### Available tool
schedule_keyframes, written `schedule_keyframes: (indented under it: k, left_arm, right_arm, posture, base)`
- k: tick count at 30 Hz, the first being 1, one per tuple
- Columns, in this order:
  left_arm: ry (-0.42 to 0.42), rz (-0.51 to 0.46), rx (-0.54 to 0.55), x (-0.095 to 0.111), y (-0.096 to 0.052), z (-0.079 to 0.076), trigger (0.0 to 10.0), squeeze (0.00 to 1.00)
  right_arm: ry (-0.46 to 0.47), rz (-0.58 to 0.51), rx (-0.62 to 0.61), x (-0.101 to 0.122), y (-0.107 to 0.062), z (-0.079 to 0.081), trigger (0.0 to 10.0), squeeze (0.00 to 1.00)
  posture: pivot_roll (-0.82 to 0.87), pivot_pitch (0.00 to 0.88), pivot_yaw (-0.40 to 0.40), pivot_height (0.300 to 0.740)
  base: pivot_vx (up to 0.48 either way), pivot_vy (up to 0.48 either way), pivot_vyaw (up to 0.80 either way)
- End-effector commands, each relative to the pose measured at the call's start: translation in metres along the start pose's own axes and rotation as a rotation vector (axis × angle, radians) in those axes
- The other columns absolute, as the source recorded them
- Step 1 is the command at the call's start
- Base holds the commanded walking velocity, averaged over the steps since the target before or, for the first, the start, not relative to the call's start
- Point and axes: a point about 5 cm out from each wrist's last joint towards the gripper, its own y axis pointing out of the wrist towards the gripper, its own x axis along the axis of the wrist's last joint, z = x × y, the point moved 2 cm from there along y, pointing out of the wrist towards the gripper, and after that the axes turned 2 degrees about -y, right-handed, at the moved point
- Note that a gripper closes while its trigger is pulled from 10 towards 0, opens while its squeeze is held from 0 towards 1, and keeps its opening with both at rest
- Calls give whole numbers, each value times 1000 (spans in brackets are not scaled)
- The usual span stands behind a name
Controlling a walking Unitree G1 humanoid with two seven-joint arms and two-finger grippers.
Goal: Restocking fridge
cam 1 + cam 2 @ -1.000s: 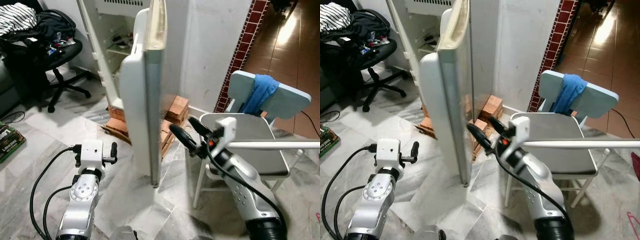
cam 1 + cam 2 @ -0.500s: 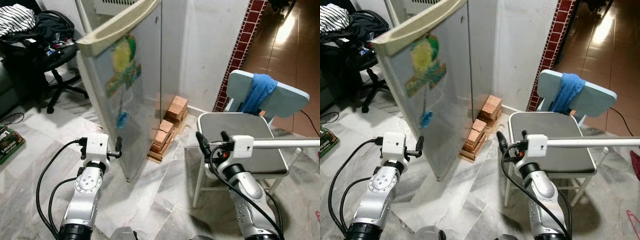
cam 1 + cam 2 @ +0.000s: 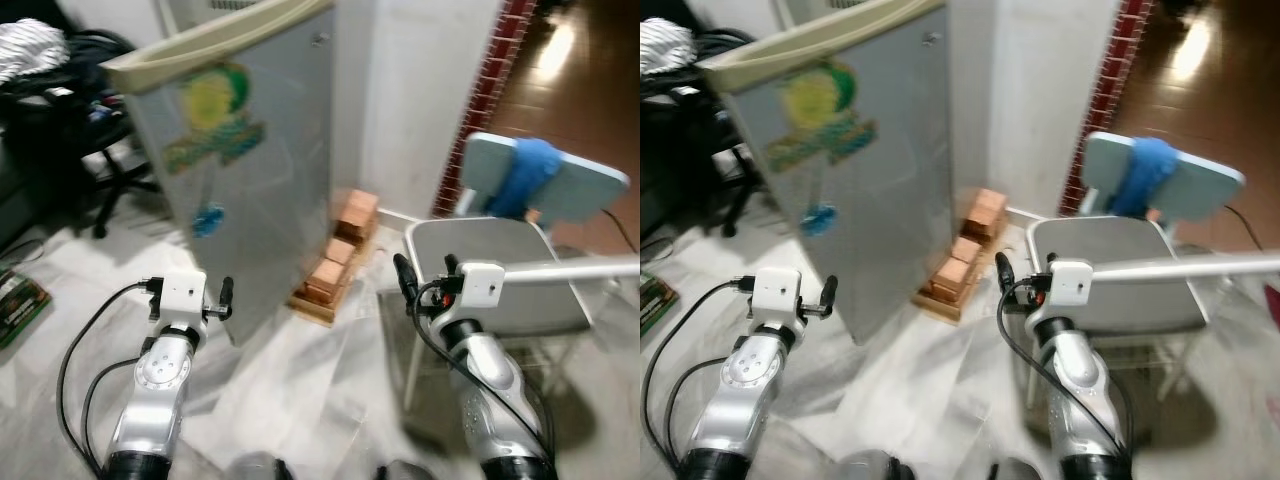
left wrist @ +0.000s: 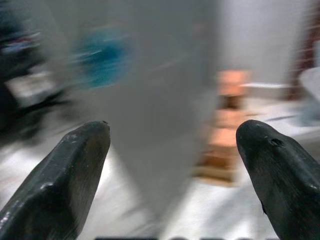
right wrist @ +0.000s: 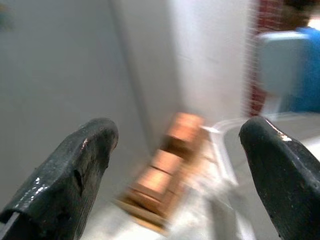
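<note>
The grey fridge door (image 3: 250, 170), with yellow, green and blue stickers on its front, stands almost shut against the fridge body. My left gripper (image 3: 222, 290) is low beside the door's lower left corner, open and holding nothing; the left wrist view shows its fingers (image 4: 65, 175) spread wide before the door. My right gripper (image 3: 422, 265) hovers to the right of the door, at the front edge of the chair (image 3: 520, 270), also open and empty, fingers (image 5: 75, 165) wide apart. The pictures are blurred.
A stack of orange bricks (image 3: 335, 265) props the fridge's right foot. The grey chair carries a blue cloth (image 3: 528, 170) on its back. An office chair (image 3: 90, 120) heaped with clothes stands far left. A book (image 3: 15, 300) lies on the marble floor.
The fridge door has swung from wide open, edge toward me, to nearly shut. My right gripper has drawn back from the door's edge toward the chair. The view has shifted slightly.
</note>
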Motion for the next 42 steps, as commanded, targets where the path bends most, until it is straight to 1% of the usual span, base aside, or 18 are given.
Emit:
schedule_keyframes:
  k: [1,5,8,18,28,33,38,42]
  left_arm:
    - [18,1,19,0,-1,12,10000,0]
    - [-6,1,-20,0,-1,9,10000,0]
    - [-12,1,-20,0,1,9,10000,0]
    - [-11,-8,-29,0,1,11,10000,0]
    - [-15,-22,-22,3,2,14,10000,0]
    - [-18,-13,-12,-1,0,15,10000,0]
    - [-14,-19,-11,0,-1,14,10000,0]
    - [4,-45,22,4,0,18,10000,0]
  right_arm:
    - [13,-26,19,4,4,10,10000,0]
    - [12,-21,10,1,4,10,10000,0]
    - [1,-14,4,1,4,9,10000,0]
    - [-7,-7,-16,-2,3,1,10000,0]
    - [-9,-5,-16,-1,5,-3,10000,0]
    - [-5,-7,-19,-2,3,-1,10000,0]
    - [-2,-4,-22,-3,1,0,10000,0]
    - [-5,-13,-29,0,4,-1,10000,0]
  posture:
    - [-20,0,61,740]
    - [-24,0,58,740]
    - [-28,0,57,740]
    - [-32,0,51,740]
    - [-25,0,38,740]
    - [-26,0,38,740]
    - [-28,0,38,740]
    - [-29,0,46,740]
  base:
    - [0,480,-544]
    - [0,480,-136]
    - [0,480,0]
    - [0,480,-800]
    - [0,480,-713]
    - [0,480,0]
    - [0,480,0]
    - [0,316,0]
